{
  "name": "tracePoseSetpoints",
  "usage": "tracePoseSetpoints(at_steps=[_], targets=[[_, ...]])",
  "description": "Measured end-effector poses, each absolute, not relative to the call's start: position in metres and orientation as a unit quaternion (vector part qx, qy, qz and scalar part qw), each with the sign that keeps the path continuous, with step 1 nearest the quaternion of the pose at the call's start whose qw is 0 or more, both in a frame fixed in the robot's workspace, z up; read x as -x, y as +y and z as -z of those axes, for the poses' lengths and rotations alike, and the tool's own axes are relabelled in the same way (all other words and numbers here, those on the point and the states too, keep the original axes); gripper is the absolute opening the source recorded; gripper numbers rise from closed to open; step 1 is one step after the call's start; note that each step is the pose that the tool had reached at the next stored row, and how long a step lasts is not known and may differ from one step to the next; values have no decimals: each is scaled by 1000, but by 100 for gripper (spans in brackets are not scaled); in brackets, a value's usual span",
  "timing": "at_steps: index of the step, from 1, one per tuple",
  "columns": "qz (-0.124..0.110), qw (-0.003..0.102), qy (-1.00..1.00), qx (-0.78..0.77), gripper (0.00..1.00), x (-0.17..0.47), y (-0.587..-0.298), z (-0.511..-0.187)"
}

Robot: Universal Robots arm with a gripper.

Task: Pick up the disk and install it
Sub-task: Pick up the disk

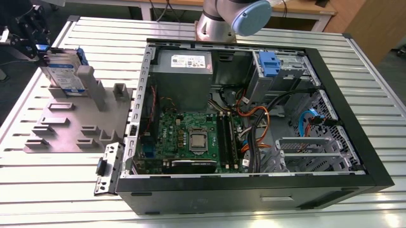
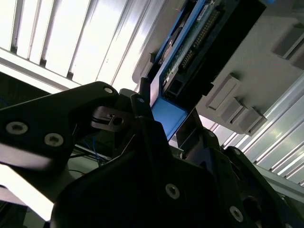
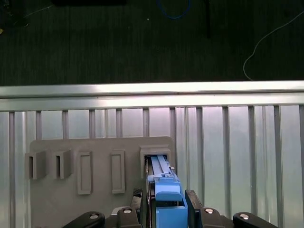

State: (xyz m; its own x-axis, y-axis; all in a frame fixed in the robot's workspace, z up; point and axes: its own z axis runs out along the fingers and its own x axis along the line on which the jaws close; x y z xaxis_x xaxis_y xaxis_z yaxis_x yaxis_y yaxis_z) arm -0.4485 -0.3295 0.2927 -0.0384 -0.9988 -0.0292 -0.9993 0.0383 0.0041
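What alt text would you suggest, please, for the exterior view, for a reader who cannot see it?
The arm's pincer is at the top edge of the disk, which stands on edge in a grey holder on the exterior view's left. Beside it on the slatted metal table lies an open computer case, its motherboard exposed.

Open black computer case (image 1: 241, 194) centre-right of the exterior view, green motherboard (image 1: 190, 137) inside, grey power supply (image 1: 184, 64) upper left within, grey slotted fixture plate (image 1: 63, 137) at frame left, slatted metal table (image 1: 57, 190) beneath.
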Motion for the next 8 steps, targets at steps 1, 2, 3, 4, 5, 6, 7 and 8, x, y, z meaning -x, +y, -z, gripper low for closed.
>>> tracePoseSetpoints(at_steps=[1,2,3,4,5,6,7,8], targets=[[-12,9,720,693,47,449,-330,-293],[-12,9,720,693,47,449,-330,-292],[-12,9,720,693,47,449,-330,-292],[-12,9,720,693,47,448,-330,-292],[-11,9,720,693,47,448,-330,-292],[-11,9,720,693,47,448,-330,-292],[-11,9,721,693,47,449,-330,-292],[-11,9,720,693,47,449,-330,-292]])
